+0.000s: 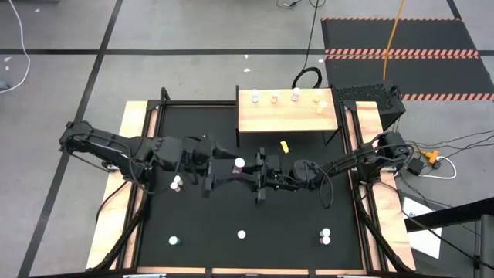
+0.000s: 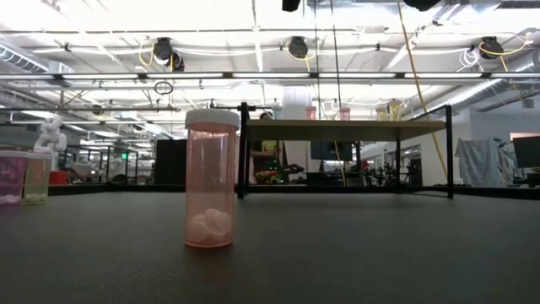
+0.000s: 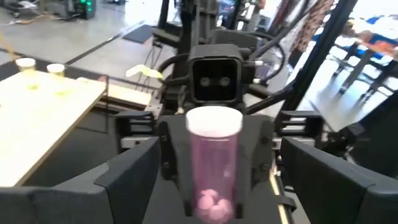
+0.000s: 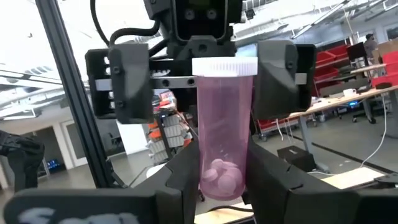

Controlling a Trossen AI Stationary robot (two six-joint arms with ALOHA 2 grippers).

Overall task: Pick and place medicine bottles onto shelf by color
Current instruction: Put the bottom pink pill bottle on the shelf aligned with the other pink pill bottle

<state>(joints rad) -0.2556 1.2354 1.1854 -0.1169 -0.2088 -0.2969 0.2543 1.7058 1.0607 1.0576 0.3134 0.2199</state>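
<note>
A pink-tinted medicine bottle (image 1: pixel 238 164) with a white cap is held above the middle of the table, between my two grippers, which face each other. My right gripper (image 1: pixel 248 174) is shut on it. My left gripper (image 1: pixel 225 171) is open, and its fingers (image 4: pixel 118 81) stand on either side of the bottle's upper part without touching it. The light-wood shelf (image 1: pixel 287 116) stands at the far edge with several bottles on it. More bottles stand on the table at the left (image 1: pixel 177 184) and near the front (image 1: pixel 241 234), (image 1: pixel 326 236). My right gripper pinches the lower half of the pink bottle's body (image 4: pixel 224 177) between its two fingers (image 4: pixel 180 183). The fingers come in level from the table's right side. The bottle stands upright with its cap up, lifted clear of the table.
A small yellow tag is up by my right arm's wrist. In the low view a pink bottle (image 2: pixel 209 181) stands near the camera, and two more bottles (image 2: pixel 21 177) stand at the left. The shelf's black legs (image 2: pixel 243 152) rise behind them.
</note>
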